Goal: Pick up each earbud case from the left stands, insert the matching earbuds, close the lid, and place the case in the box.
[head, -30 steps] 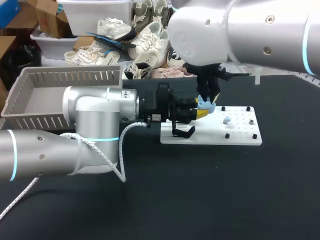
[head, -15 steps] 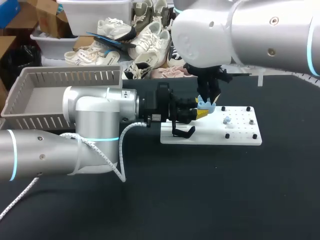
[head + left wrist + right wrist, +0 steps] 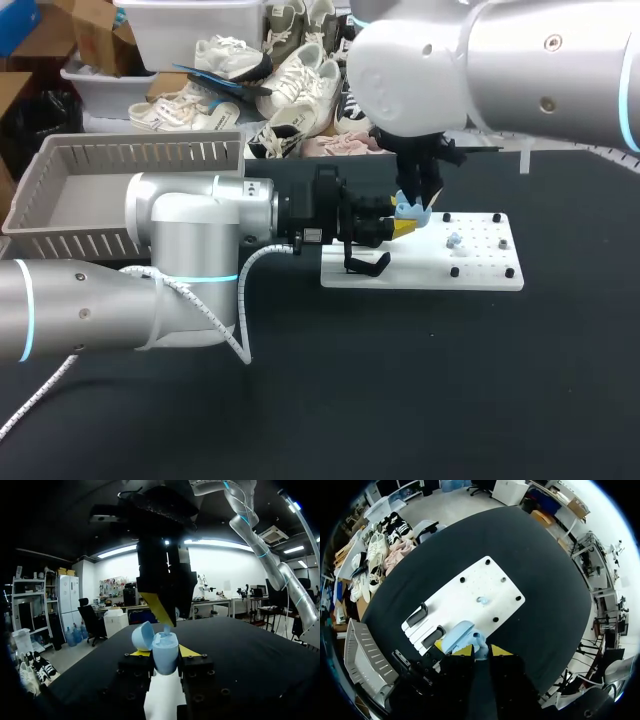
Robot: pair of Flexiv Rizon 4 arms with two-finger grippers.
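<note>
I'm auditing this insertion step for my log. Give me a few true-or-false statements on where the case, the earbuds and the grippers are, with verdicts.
1. The left gripper is shut on the light blue earbud case. True.
2. The lid of the case is closed. False: the lid stands open, tipped back beside the case body.
3. One earbud lies on the white board. True.
4. The right gripper hangs over the grey box. False: it is right above the held case, by the board, well apart from the grey box.
</note>
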